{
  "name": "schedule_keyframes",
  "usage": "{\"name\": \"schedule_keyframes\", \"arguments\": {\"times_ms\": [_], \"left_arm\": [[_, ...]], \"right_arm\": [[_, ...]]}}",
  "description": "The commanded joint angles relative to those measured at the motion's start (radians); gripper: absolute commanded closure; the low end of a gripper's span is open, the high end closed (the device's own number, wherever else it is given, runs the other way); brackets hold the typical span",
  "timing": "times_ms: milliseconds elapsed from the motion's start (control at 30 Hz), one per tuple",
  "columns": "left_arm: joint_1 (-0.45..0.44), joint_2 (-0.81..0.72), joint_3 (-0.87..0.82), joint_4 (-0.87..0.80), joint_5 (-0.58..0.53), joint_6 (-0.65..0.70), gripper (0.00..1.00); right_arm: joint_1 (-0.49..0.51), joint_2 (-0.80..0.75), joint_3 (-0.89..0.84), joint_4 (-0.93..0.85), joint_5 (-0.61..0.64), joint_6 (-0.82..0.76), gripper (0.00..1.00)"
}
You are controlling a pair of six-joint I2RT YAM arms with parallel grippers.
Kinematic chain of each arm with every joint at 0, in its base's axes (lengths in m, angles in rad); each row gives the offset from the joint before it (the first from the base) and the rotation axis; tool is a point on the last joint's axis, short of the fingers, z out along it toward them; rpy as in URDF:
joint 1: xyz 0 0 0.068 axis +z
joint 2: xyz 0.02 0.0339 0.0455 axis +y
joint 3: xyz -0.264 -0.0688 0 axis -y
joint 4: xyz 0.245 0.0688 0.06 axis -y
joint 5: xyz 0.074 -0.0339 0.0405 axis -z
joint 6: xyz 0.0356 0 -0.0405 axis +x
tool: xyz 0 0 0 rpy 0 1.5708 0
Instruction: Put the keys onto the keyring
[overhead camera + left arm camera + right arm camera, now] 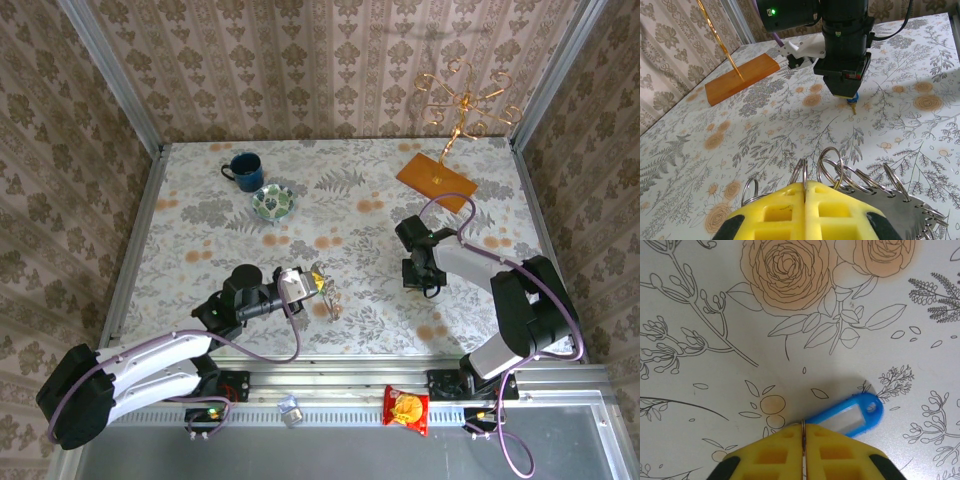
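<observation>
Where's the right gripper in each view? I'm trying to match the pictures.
Top external: right gripper right of centre, pointing down.
Left wrist: top centre, black, pointing down.
Right wrist: yellow fingers bottom centre, shut.
Shared landmark: the blue tag beside its fingers, also under it in the left wrist view.

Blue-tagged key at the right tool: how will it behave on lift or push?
Blue plastic key tag juts out beside the shut right tool, which pinches its thin wire ring, so it will probably dangle and swing. Small, thin plastic: likely light. Lying flat on the floral table, it should slide, not roll.
</observation>
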Motion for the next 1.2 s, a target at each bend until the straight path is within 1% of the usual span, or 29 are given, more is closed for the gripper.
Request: {"name": "schedule_keyframes", "arguments": {"times_ms": [0, 133, 267, 333, 500, 533, 700, 767, 900, 967, 1067, 1167], "left_arm": [[0.002, -0.001, 0.018, 0.01, 0.017, 0.016, 1.0], [0.003, -0.003, 0.018, 0.01, 0.017, 0.015, 1.0], [0.003, -0.004, 0.018, 0.009, 0.017, 0.016, 1.0], [0.004, -0.004, 0.017, 0.009, 0.017, 0.014, 1.0], [0.003, -0.003, 0.017, 0.011, 0.017, 0.011, 1.0], [0.003, -0.003, 0.017, 0.011, 0.017, 0.011, 1.0], [0.003, 0.003, 0.017, 0.025, 0.018, 0.0, 1.0], [0.003, 0.009, 0.02, 0.032, 0.018, -0.008, 1.0], [0.003, 0.01, 0.026, 0.029, 0.015, -0.025, 1.0], [0.003, 0.009, 0.028, 0.024, 0.014, -0.031, 1.0], [0.002, 0.011, 0.027, 0.017, 0.011, -0.035, 1.0], [0.003, 0.011, 0.026, 0.012, 0.007, -0.035, 1.0]], "right_arm": [[-0.002, 0.001, 0.022, -0.021, 0.024, -0.011, 0.93], [-0.002, -0.008, 0.022, -0.028, 0.024, -0.019, 1.0], [0.001, -0.036, 0.022, -0.029, -0.008, -0.03, 1.0], [0.008, -0.052, 0.021, -0.024, -0.043, -0.041, 1.0], [0.037, -0.108, -0.004, 0.026, -0.208, -0.1, 1.0], [0.044, -0.121, -0.013, 0.041, -0.224, -0.112, 1.0], [0.138, -0.155, -0.022, 0.081, -0.251, -0.19, 1.0], [0.172, -0.215, -0.029, 0.112, -0.279, -0.216, 1.0], [0.219, -0.295, -0.053, 0.195, -0.33, -0.275, 1.0], [0.231, -0.313, -0.058, 0.206, -0.35, -0.308, 1.0], [0.238, -0.279, -0.02, 0.143, -0.346, -0.327, 1.0], [0.249, -0.216, 0.028, 0.052, -0.301, -0.326, 1.0]]}}
